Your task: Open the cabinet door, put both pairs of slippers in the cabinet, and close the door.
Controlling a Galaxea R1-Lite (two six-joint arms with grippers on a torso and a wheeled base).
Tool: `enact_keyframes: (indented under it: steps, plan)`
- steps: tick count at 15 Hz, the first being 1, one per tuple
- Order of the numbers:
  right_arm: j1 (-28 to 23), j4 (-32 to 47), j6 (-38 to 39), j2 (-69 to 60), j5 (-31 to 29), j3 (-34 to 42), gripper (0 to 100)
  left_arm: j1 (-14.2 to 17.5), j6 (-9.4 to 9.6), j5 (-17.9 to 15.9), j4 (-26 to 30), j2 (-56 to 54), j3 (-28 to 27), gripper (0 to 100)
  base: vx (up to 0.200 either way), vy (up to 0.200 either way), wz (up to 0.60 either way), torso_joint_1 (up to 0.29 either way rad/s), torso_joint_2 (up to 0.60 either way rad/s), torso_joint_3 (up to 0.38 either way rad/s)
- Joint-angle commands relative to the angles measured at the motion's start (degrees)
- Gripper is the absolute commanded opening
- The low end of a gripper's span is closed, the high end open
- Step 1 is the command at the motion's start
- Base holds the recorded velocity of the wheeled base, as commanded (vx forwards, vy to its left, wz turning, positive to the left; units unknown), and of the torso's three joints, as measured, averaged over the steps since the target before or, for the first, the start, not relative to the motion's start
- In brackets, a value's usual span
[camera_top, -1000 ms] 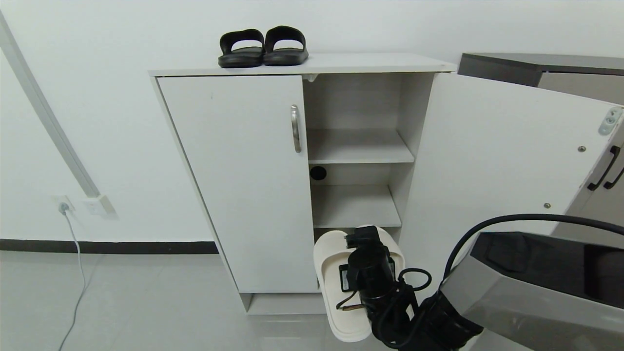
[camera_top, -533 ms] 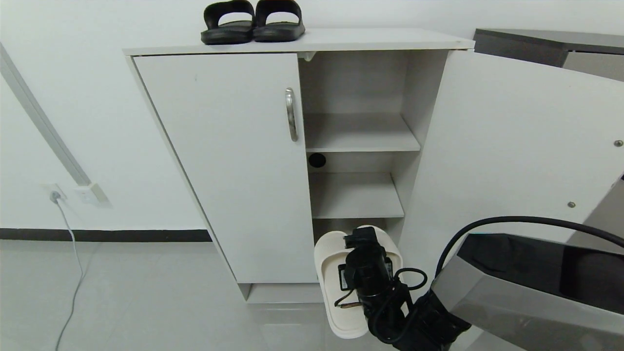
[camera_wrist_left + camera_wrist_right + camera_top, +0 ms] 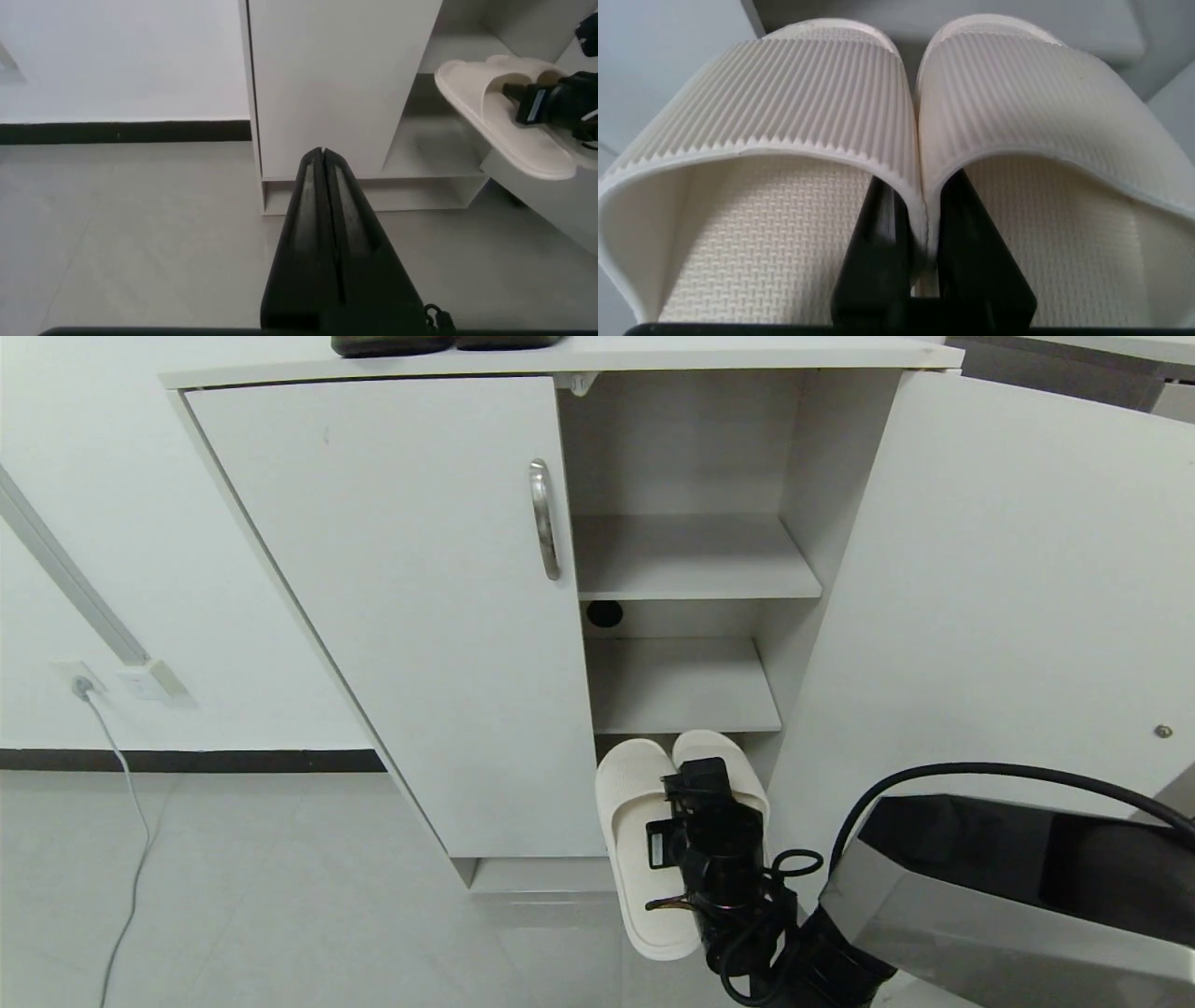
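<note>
- White slippers (image 3: 639, 821) are pinched by the right gripper (image 3: 700, 782). The two inner strap edges are squeezed together between its fingers (image 3: 878, 238).
- The whole head view has shifted over the last second. The cabinet (image 3: 831, 476) is now seen larger and higher, which is read as camera movement, not cabinet movement.
- Relative to the cabinet, the white pair has been brought closer. The toes are now at the mouth of the bottom compartment, just under the lower shelf (image 3: 681, 689), and the heels are outside.
- The open door (image 3: 980, 569) is swung wide on the cabinet's right.
- Black slippers (image 3: 392, 344) are seen on the cabinet top.
- The left gripper (image 3: 322, 187) is held low before the cabinet's closed door, fingers pressed together.
- Judged: insertion of the first pair is about to begin. The second pair and the door closing remain.
</note>
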Motion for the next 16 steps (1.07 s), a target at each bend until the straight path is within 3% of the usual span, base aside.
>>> enact_keyframes:
  steps: [1,12,16]
  plan:
    - [-0.7,-4.0,-2.4,3.6,0.0,0.6,0,0.0,-0.03,0.0,0.0,0.1,0.0,0,0.000,0.000,0.00,0.000,0.00,0.000]
    - [-3.2,-3.9,-2.6,3.4,-3.0,-2.6,0,0.0,-0.03,0.0,0.0,0.1,0.0,0,0.000,0.000,0.00,0.000,0.00,0.000]
    - [-3.2,-3.9,-2.6,3.4,-3.0,-2.7,0,0.0,-0.03,0.0,0.0,0.1,0.0,0,0.200,0.000,0.00,0.002,0.00,0.005]
